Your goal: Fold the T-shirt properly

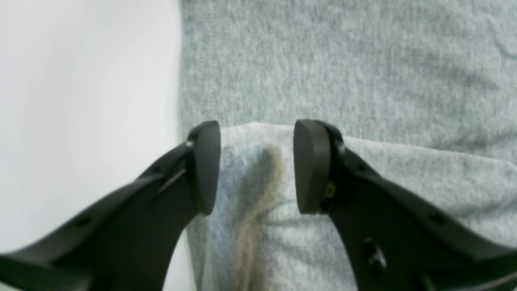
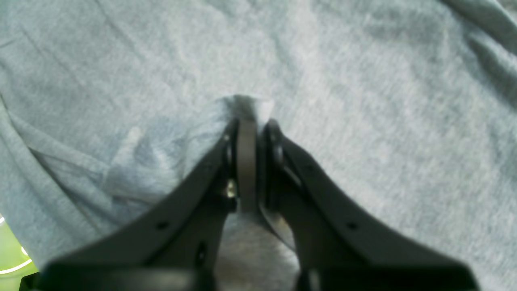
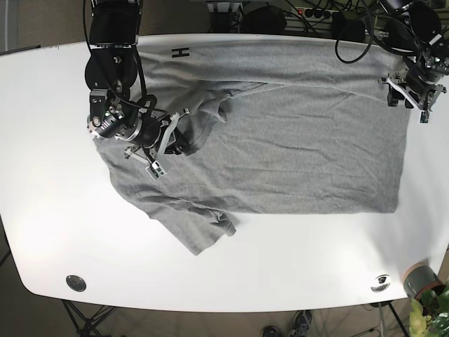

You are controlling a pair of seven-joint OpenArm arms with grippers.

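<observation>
On the white table the grey T-shirt lies spread out. The right gripper has its jaws pinched tight on a fold of it; the left gripper sits at the hem, jaws partly open.

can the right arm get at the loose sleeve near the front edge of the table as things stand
Probably not yet. The right gripper is shut on a fold of the T-shirt. The loose sleeve lies flat and uncovered on the table just below it, so the path looks free once it lets go.
</observation>
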